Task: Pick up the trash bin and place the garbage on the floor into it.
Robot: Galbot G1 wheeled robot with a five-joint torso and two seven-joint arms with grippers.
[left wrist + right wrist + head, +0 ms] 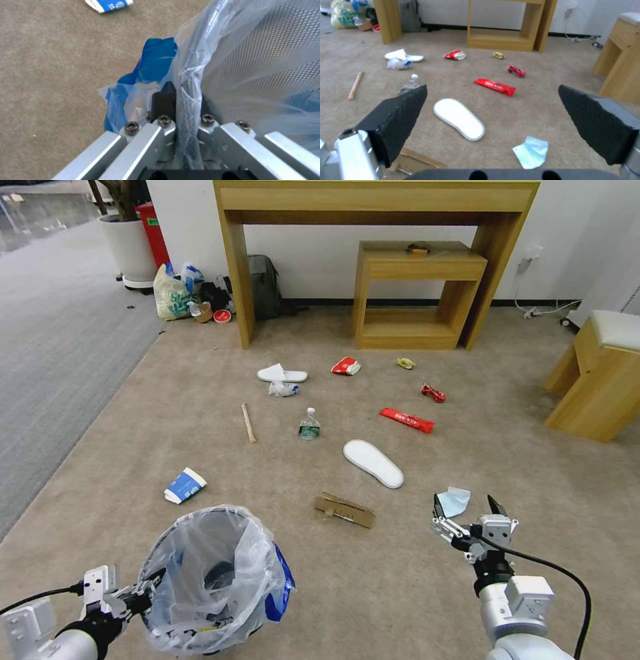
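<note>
The trash bin (pixel 207 580), black mesh lined with a clear, blue-printed bag, hangs at the lower left; my left gripper (pixel 143 590) is shut on its rim (pixel 188 82). My right gripper (pixel 467 508) is open well above the floor, with the blue tissue (pixel 455 501) (pixel 530 152) on the floor beyond it. The garbage is spread over the beige floor (pixel 467 607): a white slipper (pixel 373 463) (pixel 459 118), a second slipper (pixel 282 375), a bottle (pixel 309 425), a wooden stick (pixel 248 422), a cardboard strip (pixel 344 510), a red wrapper (pixel 407 420), a yellow wrapper (pixel 406 363) and a paper cup (pixel 185 485) (pixel 108 4).
A wooden desk (pixel 373 200) with a small shelf unit (pixel 417 293) under it stands against the far wall. A wooden stool (pixel 600 380) is on the right. A grey backpack (pixel 263 287) and a pale-yellow bag (pixel 170 293) sit at the back left, beside grey ribbed carpet (pixel 60 347).
</note>
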